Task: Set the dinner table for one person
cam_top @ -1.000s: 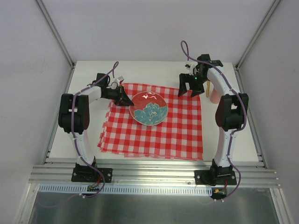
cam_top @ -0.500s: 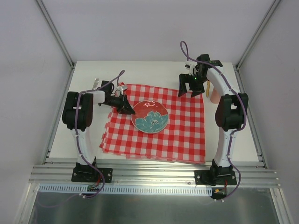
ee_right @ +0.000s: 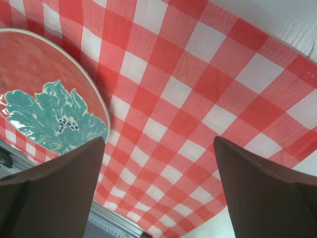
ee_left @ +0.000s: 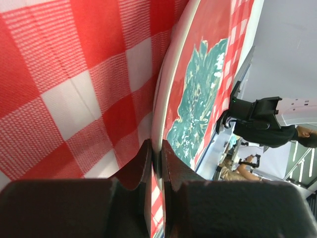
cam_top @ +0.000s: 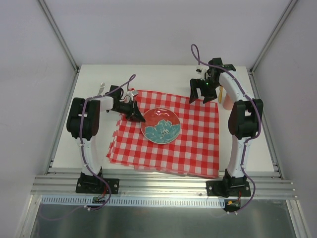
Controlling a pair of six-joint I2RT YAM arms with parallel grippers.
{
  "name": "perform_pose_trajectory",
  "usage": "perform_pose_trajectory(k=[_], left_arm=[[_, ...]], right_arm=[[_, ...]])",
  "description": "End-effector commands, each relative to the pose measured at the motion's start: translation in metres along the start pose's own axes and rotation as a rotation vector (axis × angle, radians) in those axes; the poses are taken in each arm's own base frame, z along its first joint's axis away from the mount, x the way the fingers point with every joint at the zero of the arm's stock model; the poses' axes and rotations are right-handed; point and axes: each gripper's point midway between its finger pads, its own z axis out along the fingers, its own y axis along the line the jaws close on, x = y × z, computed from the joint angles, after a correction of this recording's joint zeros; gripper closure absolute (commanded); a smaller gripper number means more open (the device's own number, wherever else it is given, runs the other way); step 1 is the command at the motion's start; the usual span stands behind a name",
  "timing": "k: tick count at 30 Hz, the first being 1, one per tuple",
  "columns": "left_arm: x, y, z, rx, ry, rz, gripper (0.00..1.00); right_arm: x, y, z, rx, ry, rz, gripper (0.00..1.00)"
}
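A red plate with a teal flower [cam_top: 160, 125] lies on the red-and-white checked cloth [cam_top: 190, 144], which is spread on the white dinner table [cam_top: 158, 75]. My left gripper [cam_top: 139, 118] is shut on the plate's left rim. In the left wrist view the plate [ee_left: 198, 99] is pinched edge-on between the fingers of that gripper [ee_left: 157, 153] over the cloth [ee_left: 74, 74]. My right gripper [cam_top: 203, 97] is open and empty above the cloth's far right corner. The right wrist view shows its wide gap [ee_right: 159, 144], the cloth [ee_right: 198, 99] and the plate [ee_right: 44, 99].
A metal fork [cam_top: 102, 88] lies on the table at the far left. A pale pink cup [cam_top: 227, 102] and a thin yellow item [cam_top: 220, 95] stand at the far right, behind my right arm. Grey rails edge the table.
My left gripper has dragged the plate right and nearer, toward the cloth's middle. The cloth has shifted slightly right with it. The right arm has not moved.
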Motion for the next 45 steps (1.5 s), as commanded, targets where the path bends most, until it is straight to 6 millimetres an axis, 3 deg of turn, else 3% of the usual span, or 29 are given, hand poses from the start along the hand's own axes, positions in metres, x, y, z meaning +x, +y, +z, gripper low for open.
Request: perform_pose_trajectory(k=[1,9,14,18,23,26,31,33,34,36,38,42,44,45], left_arm=[[-0.001,-0.065,-0.02,0.156,-0.008,0.139,1.0],[0.02,-0.082,-0.014,0.163,0.031,0.158,1.0],[0.032,-0.077,-0.003,0.159,0.072,0.137,1.0],[0.026,-0.067,0.005,0.151,0.086,0.111,1.0],[0.0,-0.054,0.017,0.111,0.071,0.102,0.99],[-0.009,-0.052,0.019,0.094,0.061,0.12,0.79],[-0.008,-0.05,0.014,0.055,0.057,0.14,0.64],[-0.004,-0.05,0.012,0.046,0.059,0.141,0.44],[-0.004,-0.05,0.011,0.039,0.056,0.144,0.28],[-0.004,-0.056,0.004,0.031,0.045,0.171,0.24],[-0.008,-0.056,-0.003,-0.007,0.025,0.187,0.01],[-0.032,-0.035,-0.017,-0.144,-0.008,0.275,0.01],[-0.043,-0.011,-0.015,-0.204,0.007,0.27,0.01],[-0.057,-0.012,-0.018,-0.233,-0.005,0.283,0.01]], right_arm=[[0.0,0.003,-0.002,0.008,-0.003,-0.026,0.03],[-0.006,0.002,0.001,0.007,-0.008,-0.029,0.03],[-0.005,0.001,0.002,0.006,-0.005,-0.026,0.03],[-0.004,0.0,0.004,0.009,0.0,-0.03,0.03],[-0.003,-0.001,0.004,0.012,0.007,-0.032,0.03],[-0.001,-0.003,0.004,0.012,0.01,-0.034,0.03],[0.002,-0.005,0.002,0.013,0.013,-0.029,0.03],[0.002,-0.006,0.0,0.012,0.012,-0.027,0.03],[0.003,-0.007,0.0,0.011,0.012,-0.023,0.03],[0.006,-0.008,-0.002,0.008,0.015,-0.011,0.03],[0.013,-0.006,-0.002,-0.01,0.034,0.018,0.03],[0.026,0.008,-0.003,-0.071,0.057,-0.007,0.03],[0.032,0.009,0.005,-0.052,0.042,-0.059,0.03],[0.034,0.004,0.012,-0.034,0.006,-0.06,0.03]])
